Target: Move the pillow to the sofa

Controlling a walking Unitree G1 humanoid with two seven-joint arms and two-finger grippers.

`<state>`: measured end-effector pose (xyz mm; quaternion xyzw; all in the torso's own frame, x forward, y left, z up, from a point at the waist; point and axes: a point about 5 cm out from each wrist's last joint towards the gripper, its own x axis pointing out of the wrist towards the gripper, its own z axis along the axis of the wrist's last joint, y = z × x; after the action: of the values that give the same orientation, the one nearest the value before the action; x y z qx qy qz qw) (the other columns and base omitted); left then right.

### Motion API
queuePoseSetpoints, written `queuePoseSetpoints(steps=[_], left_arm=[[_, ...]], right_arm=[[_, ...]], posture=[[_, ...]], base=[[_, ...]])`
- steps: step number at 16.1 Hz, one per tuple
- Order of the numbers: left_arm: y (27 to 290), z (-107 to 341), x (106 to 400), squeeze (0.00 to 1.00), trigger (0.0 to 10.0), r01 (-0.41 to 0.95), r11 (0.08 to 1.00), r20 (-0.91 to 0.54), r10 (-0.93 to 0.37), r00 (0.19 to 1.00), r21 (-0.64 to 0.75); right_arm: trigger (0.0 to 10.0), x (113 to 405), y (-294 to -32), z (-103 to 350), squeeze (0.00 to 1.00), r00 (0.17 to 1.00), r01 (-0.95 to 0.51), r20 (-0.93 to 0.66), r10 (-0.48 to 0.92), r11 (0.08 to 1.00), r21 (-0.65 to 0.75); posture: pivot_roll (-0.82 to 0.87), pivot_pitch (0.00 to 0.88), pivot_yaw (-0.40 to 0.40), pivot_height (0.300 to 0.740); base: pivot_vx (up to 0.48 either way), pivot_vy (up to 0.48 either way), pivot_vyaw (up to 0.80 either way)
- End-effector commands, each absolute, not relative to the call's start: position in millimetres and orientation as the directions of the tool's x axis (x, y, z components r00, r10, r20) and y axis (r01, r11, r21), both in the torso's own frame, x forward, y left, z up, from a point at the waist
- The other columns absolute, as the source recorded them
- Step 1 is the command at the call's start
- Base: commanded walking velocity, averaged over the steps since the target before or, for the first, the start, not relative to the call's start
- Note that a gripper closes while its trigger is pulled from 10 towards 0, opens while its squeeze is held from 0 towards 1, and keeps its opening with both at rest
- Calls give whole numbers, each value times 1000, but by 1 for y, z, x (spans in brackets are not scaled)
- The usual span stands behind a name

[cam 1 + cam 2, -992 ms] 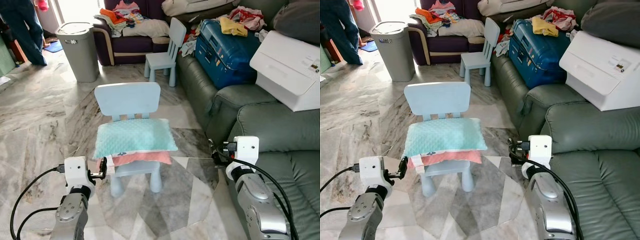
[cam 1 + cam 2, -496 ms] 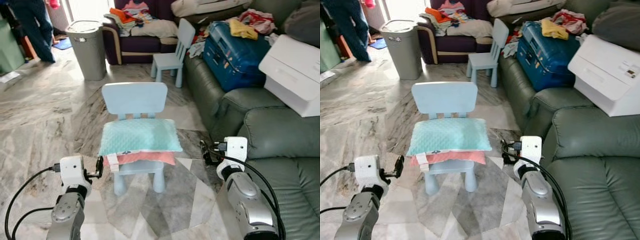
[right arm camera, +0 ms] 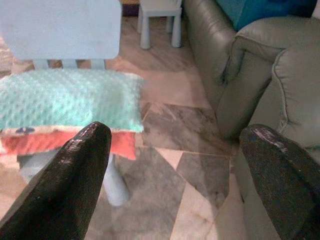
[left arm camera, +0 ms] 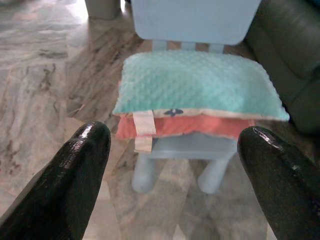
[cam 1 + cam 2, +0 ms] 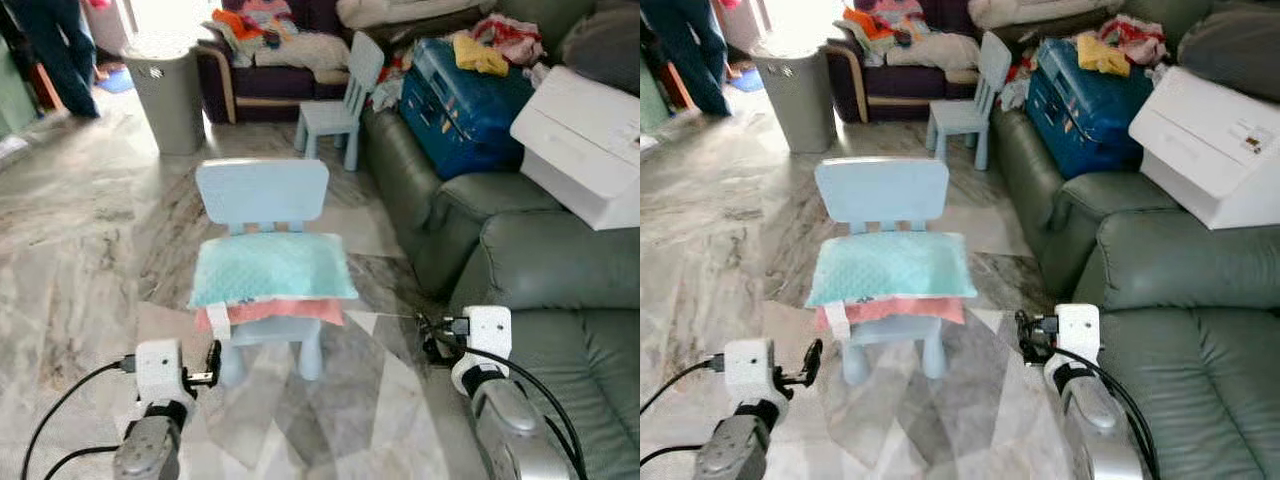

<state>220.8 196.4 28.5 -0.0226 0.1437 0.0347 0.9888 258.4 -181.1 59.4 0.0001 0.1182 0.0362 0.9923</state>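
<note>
Between the two black fingers of the left gripper, which stand spread wide with nothing held, the left wrist view looks straight at the pillow, a mint-green dimpled cushion lying flat on a coral-pink cushion with a pale fabric tag hanging at its near edge. Both cushions rest on the seat of a small light-blue chair, whose backrest rises upright behind them. The right gripper is likewise released, its fingers apart and empty, framing the chair's right corner, the marble floor and the arm of the grey-green sofa. From the head camera, the left gripper hovers low, just short of the chair's front left leg, while the right gripper hangs between the chair and the sofa; neither touches the pillow. On the sofa, well apart from the chair, lie a white boxy appliance and a blue suitcase topped with loose clothes. Further back stand a second light-blue chair, a grey bin, and a dark armchair piled with laundry. A person's legs in dark trousers show at the far left.
</note>
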Motion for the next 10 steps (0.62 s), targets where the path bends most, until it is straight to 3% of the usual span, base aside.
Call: queuePoseSetpoints(steps=[1, 6, 10], left_arm=[[196, 30, 218, 0, 10000, -62, 998, -290, 52, 956, -26], [198, 26, 189, 0, 10000, -54, 999, -359, 46, 932, -11], [197, 27, 186, 0, 10000, -48, 999, -368, 41, 929, -11]], right_arm=[[10000, 255, -183, 62, 0, 967, -84, -243, 80, 996, -8], [10000, 226, -192, 56, 0, 947, -77, -315, 68, 997, -18], [10000, 220, -186, 57, 0, 941, -85, -328, 77, 996, -9]], posture=[[63, 143, -59, 740], [46, 228, -59, 740], [46, 239, -52, 740]], base=[[0, 0, 0], [0, 0, 0], [0, 0, 0]])
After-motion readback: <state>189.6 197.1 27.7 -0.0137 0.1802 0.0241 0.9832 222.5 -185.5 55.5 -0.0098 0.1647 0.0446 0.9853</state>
